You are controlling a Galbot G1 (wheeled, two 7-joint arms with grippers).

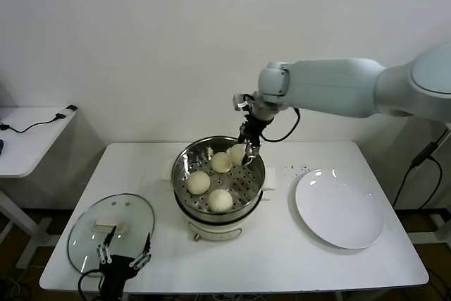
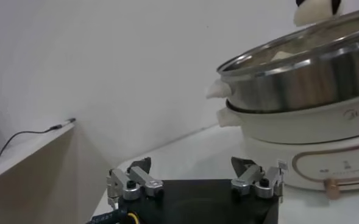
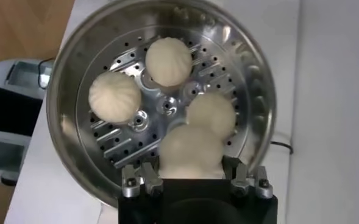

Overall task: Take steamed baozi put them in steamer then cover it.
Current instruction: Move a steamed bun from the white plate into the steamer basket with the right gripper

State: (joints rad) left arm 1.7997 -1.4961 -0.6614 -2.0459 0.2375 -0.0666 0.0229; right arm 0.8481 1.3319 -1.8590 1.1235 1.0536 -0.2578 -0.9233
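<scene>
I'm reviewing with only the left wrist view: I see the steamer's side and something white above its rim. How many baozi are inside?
Observer: Three baozi lie inside the steamer.
Operator: And the white thing above the rim?
Observer: That is the fourth baozi, gripped in the right hand just above the steamer's far right side, next to one of the three.
Operator: Where is the cover?
Observer: The cover lies flat on the table, front left of the steamer, with the open left hand at its near edge, holding nothing.
</scene>
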